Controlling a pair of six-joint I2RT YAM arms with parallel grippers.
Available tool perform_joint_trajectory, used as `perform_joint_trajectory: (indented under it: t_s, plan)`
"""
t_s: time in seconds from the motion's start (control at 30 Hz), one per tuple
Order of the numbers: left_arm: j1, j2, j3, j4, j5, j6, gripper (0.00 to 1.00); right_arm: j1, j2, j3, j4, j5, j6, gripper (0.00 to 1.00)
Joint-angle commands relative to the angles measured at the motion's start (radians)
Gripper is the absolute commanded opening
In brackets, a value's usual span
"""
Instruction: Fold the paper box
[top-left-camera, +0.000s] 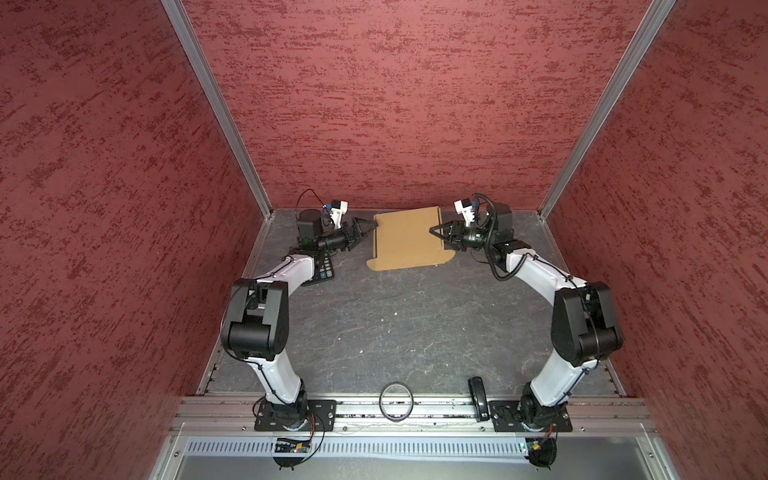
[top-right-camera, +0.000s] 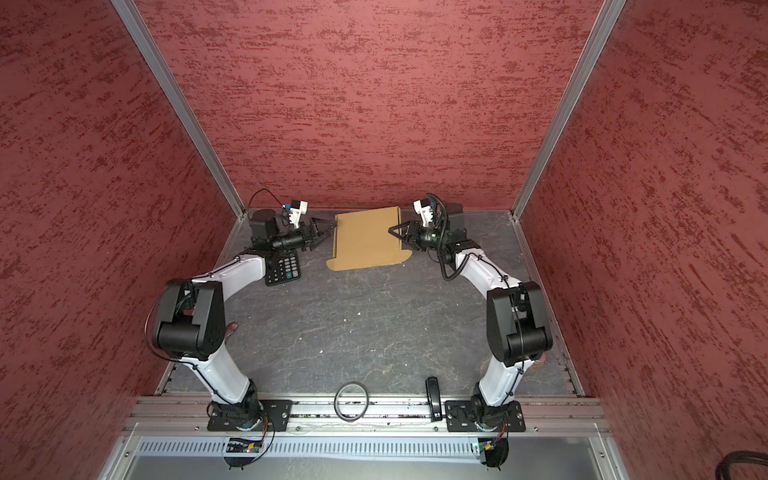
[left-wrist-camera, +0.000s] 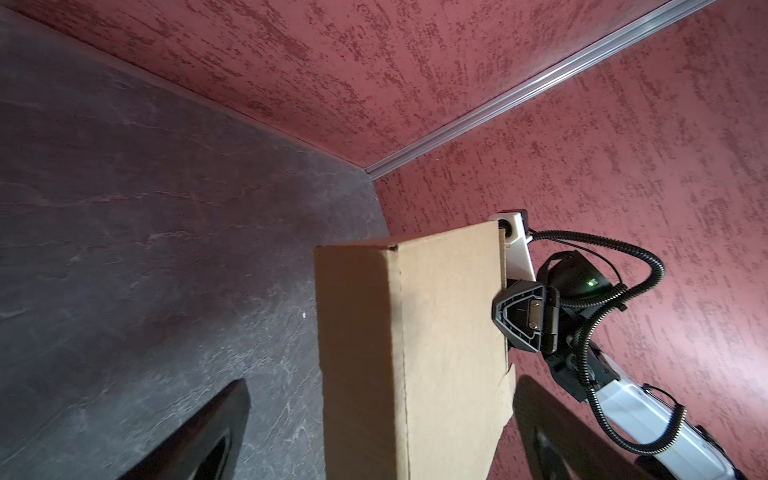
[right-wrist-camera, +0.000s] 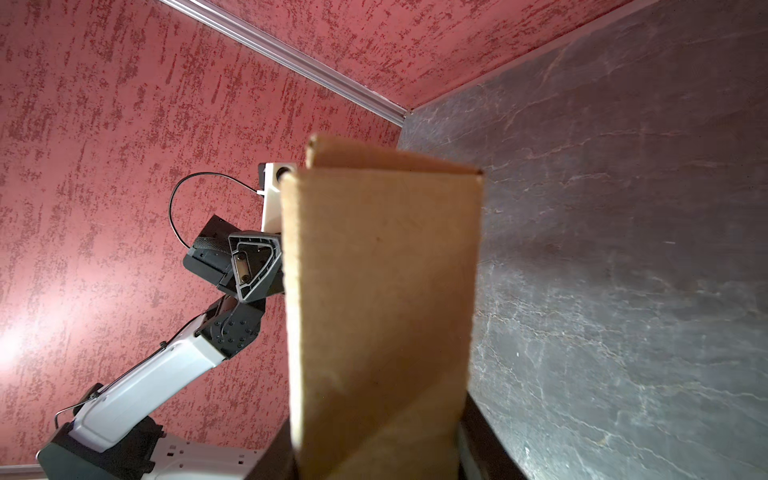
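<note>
In both top views we find the paper box (top-left-camera: 409, 239) (top-right-camera: 368, 237) at the far middle of the table (top-left-camera: 395, 324), close to the back wall. Its top panel lies flat, and a tabbed flap projects toward the near side. The left gripper (top-left-camera: 374, 227) (top-right-camera: 332, 226) meets its left edge. The right gripper (top-left-camera: 434, 230) (top-right-camera: 392, 230) reaches over its right edge. A calculator (top-right-camera: 282, 268) lies partly under the left arm.

In the left wrist view the left gripper (left-wrist-camera: 380, 381) is spread to full width. The box's side wall stands between its fingers (left-wrist-camera: 199, 436), with a gap on the table side. It grips nothing.

In the right wrist view the right gripper (right-wrist-camera: 380, 436) is closed partway onto the box (right-wrist-camera: 382, 291). Cardboard fills the span between both fingers.
</note>
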Motion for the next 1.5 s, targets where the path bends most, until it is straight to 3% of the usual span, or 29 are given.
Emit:
perform_joint_trajectory:
  t_s: [0.0,0.63,0.9,1.27,1.47]
  plan:
    - [-0.010,0.019,-0.022,0.182,0.060,-0.090,0.99,-0.007,-0.050,-0.008,0.075,-0.043,0.024,0.35]
    - [-0.136,0.069,-0.005,0.576,0.136,-0.327,1.00,-0.010,-0.079,-0.065,0.274,-0.089,0.146,0.35]
    - [-0.149,0.099,0.023,0.632,0.186,-0.385,0.89,-0.009,-0.077,-0.052,0.226,-0.104,0.117,0.35]
    - [-0.179,0.120,0.055,0.600,0.222,-0.377,0.82,-0.010,-0.051,-0.033,0.237,-0.110,0.131,0.36]
    - [-0.188,0.137,0.076,0.587,0.229,-0.381,0.64,-0.010,-0.042,-0.037,0.259,-0.113,0.151,0.36]
